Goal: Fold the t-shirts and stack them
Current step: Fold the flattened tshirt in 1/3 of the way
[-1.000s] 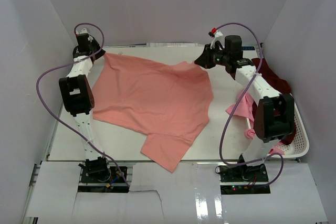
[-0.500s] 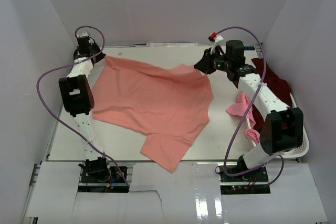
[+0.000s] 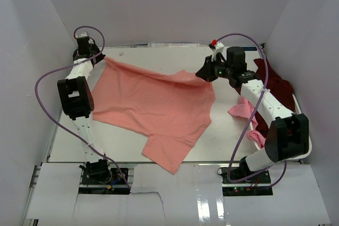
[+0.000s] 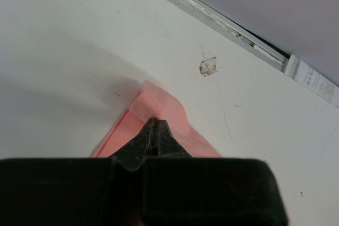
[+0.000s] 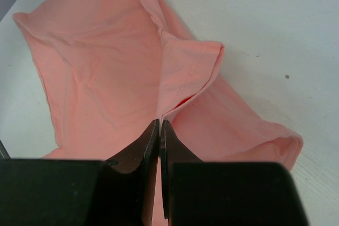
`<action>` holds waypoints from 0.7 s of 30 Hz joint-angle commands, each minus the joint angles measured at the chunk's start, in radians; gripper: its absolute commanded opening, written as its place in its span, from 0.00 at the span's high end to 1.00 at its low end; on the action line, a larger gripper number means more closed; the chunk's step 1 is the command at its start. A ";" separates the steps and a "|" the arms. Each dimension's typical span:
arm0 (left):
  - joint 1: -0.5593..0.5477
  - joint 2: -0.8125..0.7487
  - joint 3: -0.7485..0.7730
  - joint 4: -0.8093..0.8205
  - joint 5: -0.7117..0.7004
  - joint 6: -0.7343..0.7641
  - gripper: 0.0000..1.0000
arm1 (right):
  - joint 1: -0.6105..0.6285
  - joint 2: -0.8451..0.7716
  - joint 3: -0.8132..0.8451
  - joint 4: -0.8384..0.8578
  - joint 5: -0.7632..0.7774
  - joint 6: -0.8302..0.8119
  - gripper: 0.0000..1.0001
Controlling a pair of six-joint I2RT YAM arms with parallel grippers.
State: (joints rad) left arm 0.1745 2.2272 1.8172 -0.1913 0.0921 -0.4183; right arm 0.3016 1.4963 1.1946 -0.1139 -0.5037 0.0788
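A salmon-pink t-shirt (image 3: 153, 107) lies spread over the middle of the table, its far edge lifted and stretched between both grippers. My left gripper (image 3: 100, 57) pinches the shirt's far left corner (image 4: 159, 107), jaws shut on the cloth. At the far right edge, my right gripper (image 3: 204, 73) is shut on a fold of the same shirt (image 5: 183, 72). A lighter pink t-shirt (image 3: 242, 108) and a dark maroon t-shirt (image 3: 275, 83) hang crumpled out of the basket on the right.
The white slotted basket (image 3: 303, 146) stands at the table's right edge, under the right arm. One sleeve of the salmon shirt (image 3: 167, 157) reaches to the table's near edge. White walls close in on three sides.
The right gripper has moved slightly toward the near side with the shirt's edge, its arm stretched further out. The far edge now rises in a ridge. The left gripper has barely moved.
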 commanded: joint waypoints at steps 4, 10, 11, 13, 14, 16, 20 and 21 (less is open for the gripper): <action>0.002 -0.141 -0.019 0.006 -0.020 0.013 1.00 | 0.011 -0.080 -0.030 0.013 -0.002 -0.004 0.92; 0.003 -0.170 -0.053 0.004 -0.029 0.013 1.00 | 0.019 -0.125 -0.081 0.006 0.001 -0.001 0.92; 0.002 -0.178 -0.056 0.004 -0.032 0.013 1.00 | 0.021 -0.131 -0.095 0.002 0.002 -0.002 0.92; 0.002 -0.187 -0.064 0.004 -0.032 0.016 1.00 | 0.024 -0.151 -0.108 0.000 0.004 -0.002 0.92; 0.002 -0.190 -0.068 0.003 -0.035 0.015 1.00 | 0.024 -0.157 -0.118 0.000 0.005 -0.002 0.92; 0.002 -0.208 -0.088 0.001 -0.041 0.012 1.00 | 0.028 -0.169 -0.139 -0.001 0.001 0.003 0.92; 0.002 -0.236 -0.148 0.000 -0.054 0.000 1.00 | 0.045 -0.182 -0.171 -0.007 0.004 0.015 0.92; 0.002 -0.245 -0.162 0.000 -0.057 -0.002 1.00 | 0.051 -0.186 -0.188 -0.009 0.004 0.015 0.92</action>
State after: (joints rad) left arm 0.1745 2.0785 1.6871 -0.1921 0.0601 -0.4171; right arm 0.3374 1.3422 1.0294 -0.1287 -0.4992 0.0834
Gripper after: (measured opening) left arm 0.039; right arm 0.081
